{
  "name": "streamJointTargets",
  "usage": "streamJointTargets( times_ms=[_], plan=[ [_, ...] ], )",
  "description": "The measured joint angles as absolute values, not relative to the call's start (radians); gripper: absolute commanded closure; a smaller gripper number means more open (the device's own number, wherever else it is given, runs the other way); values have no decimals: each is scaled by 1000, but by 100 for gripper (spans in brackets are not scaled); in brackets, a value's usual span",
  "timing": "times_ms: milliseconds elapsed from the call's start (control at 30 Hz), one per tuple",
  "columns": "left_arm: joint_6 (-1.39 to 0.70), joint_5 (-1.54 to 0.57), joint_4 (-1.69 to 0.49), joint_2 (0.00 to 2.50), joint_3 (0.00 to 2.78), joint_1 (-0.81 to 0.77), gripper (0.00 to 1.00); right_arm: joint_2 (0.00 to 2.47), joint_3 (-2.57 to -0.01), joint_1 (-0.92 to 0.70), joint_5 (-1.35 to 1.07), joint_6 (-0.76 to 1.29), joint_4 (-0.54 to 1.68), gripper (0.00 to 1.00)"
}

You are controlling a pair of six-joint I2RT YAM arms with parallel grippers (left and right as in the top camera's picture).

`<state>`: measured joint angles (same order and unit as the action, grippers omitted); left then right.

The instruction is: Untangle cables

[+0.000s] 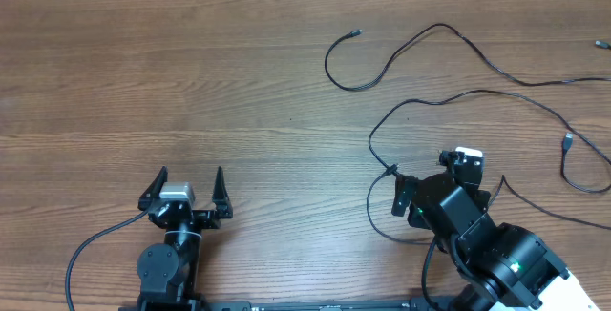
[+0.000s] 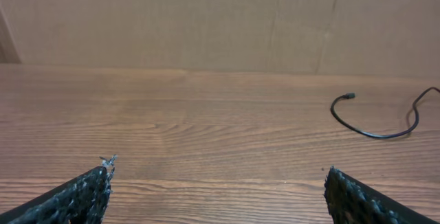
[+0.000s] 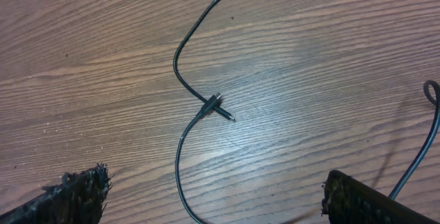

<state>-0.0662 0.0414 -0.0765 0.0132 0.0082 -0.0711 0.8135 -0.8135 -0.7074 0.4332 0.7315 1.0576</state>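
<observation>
Broad wooden table first, then thin black cables sprawled in loose loops over the upper right and right side of the overhead view: judged feather-light, limp and slick, apt to drag when tugged, so best pinched on bare cord at the bend near a free end. At lower left, left gripper spread wide, holding nothing, well apart from any cord; at lower right, right gripper gaping too, fingers touching nothing. Smallest of all, the little plug, flat on the wood well below those fingers.
</observation>
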Motion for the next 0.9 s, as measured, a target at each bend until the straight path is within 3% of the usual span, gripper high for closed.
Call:
streamJointTargets(
  times_ms=[900],
  plan=[
    [30, 38, -78, 13, 8, -71, 0, 813, -813, -707, 434, 732, 1057, 0]
  ],
)
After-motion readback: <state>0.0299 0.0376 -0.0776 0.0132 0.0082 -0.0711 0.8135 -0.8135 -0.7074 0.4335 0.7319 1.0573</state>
